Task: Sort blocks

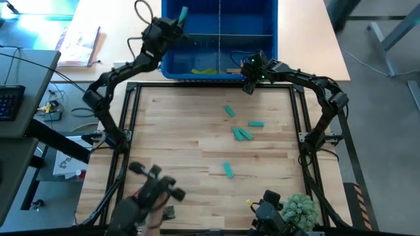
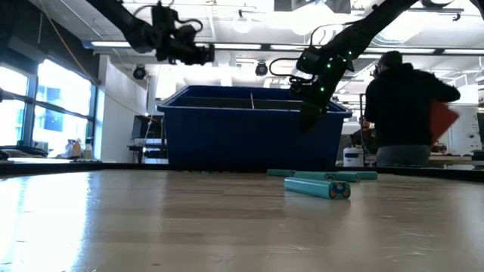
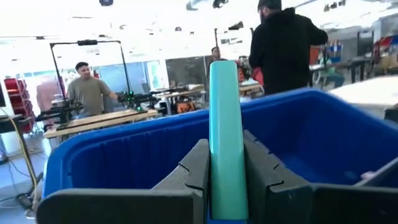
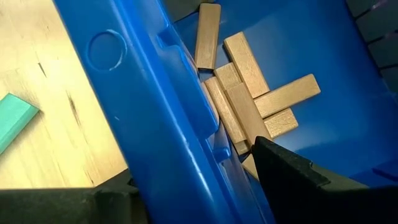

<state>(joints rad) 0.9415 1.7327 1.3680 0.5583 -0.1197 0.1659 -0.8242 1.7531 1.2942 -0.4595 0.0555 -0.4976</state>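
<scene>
My left gripper (image 1: pixel 176 25) raised over blue bin (image 1: pixel 262 16), clamping upright teal block (image 3: pixel 226 143); right gripper (image 1: pixel 249 84) spread, empty, straddling bin's near wall.

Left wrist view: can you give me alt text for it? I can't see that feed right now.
The left end effector is shut on an upright teal rectangular block, held above the inside of the blue plastic bin. Beyond the bin is a workshop room with three people standing among benches.
</scene>
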